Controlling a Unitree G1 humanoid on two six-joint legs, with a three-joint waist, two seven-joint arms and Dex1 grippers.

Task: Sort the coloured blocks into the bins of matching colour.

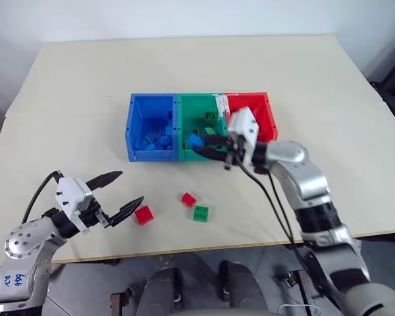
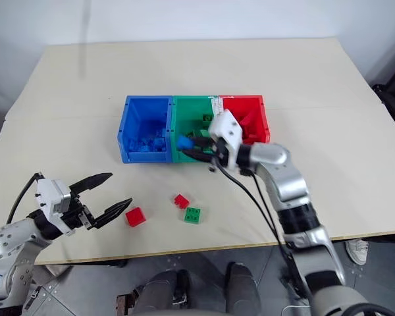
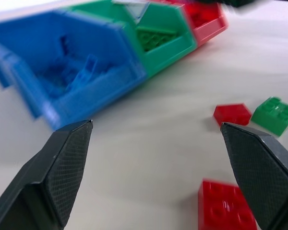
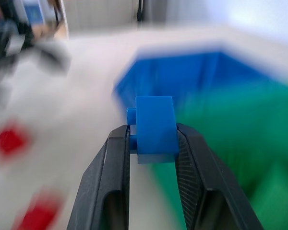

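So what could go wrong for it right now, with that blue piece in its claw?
The right gripper pinches the blue block by its lower part, so it might slip out. It hangs over the green bin, beside the blue bin, so an early release could misplace it. The open left gripper could nudge the nearest red block.

- A pale beige counter (image 1: 184, 72) spans most of the frame.
- A plain white wall (image 1: 184, 16) runs along the top.
- Grey floor (image 1: 92, 289) shows below the counter's near edge.
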